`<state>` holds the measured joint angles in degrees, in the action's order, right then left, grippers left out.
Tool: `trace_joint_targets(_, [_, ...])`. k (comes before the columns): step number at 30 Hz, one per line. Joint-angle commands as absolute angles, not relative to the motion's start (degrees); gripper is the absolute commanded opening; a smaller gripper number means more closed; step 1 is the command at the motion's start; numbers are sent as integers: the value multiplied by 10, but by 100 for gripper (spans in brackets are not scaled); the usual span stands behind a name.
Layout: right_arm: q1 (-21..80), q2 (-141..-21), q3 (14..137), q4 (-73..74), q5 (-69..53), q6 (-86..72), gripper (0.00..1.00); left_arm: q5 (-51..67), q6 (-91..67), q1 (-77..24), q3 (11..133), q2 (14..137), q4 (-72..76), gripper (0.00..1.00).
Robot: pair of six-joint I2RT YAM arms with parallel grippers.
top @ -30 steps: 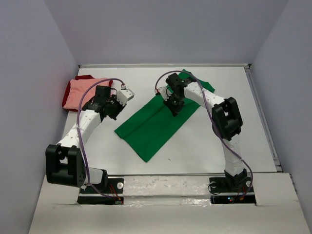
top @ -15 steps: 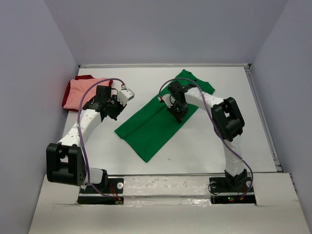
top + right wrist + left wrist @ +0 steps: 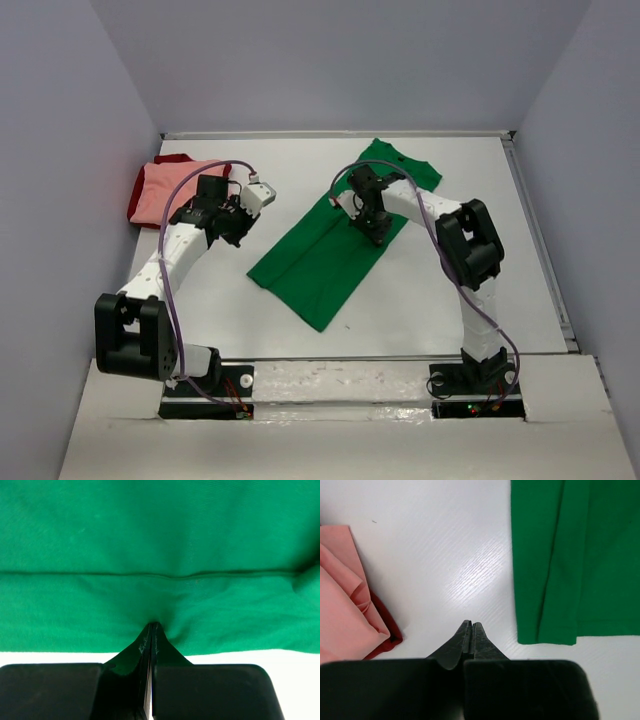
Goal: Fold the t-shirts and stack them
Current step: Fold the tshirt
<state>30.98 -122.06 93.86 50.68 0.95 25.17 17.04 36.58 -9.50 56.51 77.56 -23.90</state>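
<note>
The bright green t-shirt (image 3: 320, 265) lies as a long folded strip across the middle of the table. My right gripper (image 3: 377, 231) is shut on its right edge; the right wrist view shows the cloth (image 3: 160, 540) bunched at the closed tips (image 3: 152, 625). My left gripper (image 3: 232, 224) is shut and empty over bare table, between the green shirt (image 3: 570, 555) and the salmon pink t-shirt (image 3: 165, 190). The pink shirt (image 3: 340, 605) lies on top of the dark red t-shirt (image 3: 172, 159), whose edge (image 3: 385, 626) peeks out beneath.
The white table (image 3: 450, 280) is walled at the back and both sides. The pink and red pile sits at the far left by the wall. The arm bases stand at the near edge.
My right gripper has moved right and slightly nearer, dragging the green shirt with it; the strip's near end has shifted right. The left arm has not moved.
</note>
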Motion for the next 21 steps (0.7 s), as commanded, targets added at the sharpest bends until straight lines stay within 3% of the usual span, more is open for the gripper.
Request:
trace_joint_targets(1, [266, -1247, 937, 469, 84, 283, 0, 192, 358, -93, 598, 775, -250, 0])
trace_joint_targets(14, [208, -1287, 1007, 450, 125, 330, 0, 209, 352, -95, 613, 797, -258, 0])
trace_joint_targets(21, [208, -1189, 987, 503, 43, 306, 0, 218, 349, -101, 617, 803, -254, 0])
